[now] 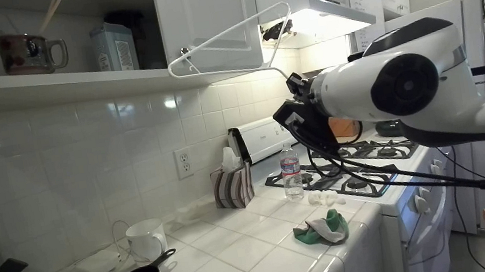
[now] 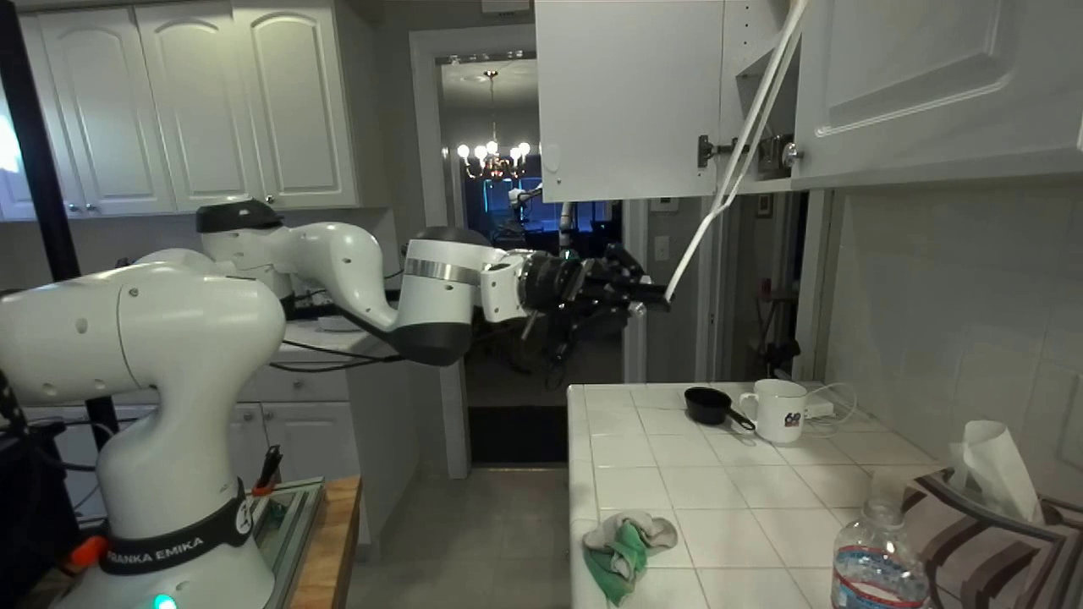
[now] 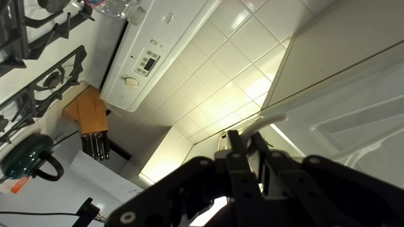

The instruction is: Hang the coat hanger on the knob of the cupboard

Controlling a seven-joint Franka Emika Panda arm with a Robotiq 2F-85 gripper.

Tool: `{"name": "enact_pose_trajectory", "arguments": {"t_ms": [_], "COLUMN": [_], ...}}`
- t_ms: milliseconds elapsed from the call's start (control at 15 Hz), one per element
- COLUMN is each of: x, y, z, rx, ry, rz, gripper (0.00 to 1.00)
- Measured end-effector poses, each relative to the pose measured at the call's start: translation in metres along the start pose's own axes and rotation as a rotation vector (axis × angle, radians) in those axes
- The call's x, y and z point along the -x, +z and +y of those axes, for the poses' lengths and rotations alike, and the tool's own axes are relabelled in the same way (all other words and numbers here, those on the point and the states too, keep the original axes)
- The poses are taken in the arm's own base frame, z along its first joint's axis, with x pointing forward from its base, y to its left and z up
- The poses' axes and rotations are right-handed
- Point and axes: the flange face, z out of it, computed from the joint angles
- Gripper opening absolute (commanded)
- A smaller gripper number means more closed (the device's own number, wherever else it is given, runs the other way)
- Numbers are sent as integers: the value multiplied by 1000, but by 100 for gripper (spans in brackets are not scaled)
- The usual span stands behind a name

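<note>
A slender white coat hanger (image 1: 222,72), smooth and triangular, juts up from the black gripper (image 3: 246,140), whose jaws pinch its curved hook end. In an exterior view a gap separates the coat hanger from the shiny round knob (image 2: 791,155) at right, by the lower edge of the white raised-panel cupboard (image 2: 914,85). Free air lies between gripper and glossy tiled counter (image 2: 736,541).

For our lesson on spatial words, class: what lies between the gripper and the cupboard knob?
The white coat hanger, held in the gripper, slants up through the stretch toward the knob; an exterior view shows this.
</note>
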Motion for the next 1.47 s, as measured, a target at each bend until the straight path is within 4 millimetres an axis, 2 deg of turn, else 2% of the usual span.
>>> {"name": "enact_pose_trajectory", "arguments": {"t_ms": [267, 600, 800, 1267, 1333, 1400, 1467], "x": [6, 25, 38, 58, 60, 62, 63], "y": [22, 29, 32, 42, 42, 42, 42], "z": [-25, -52, -54, -38, -37, -35, -35], "rx": [-21, -16, -3, 45, 49, 51, 53], "ry": [22, 59, 69, 85, 85, 84, 82], "rz": [-13, -51, -76, -106, -109, -112, -116], "gripper": [3, 3, 3, 3, 35, 36, 43]}}
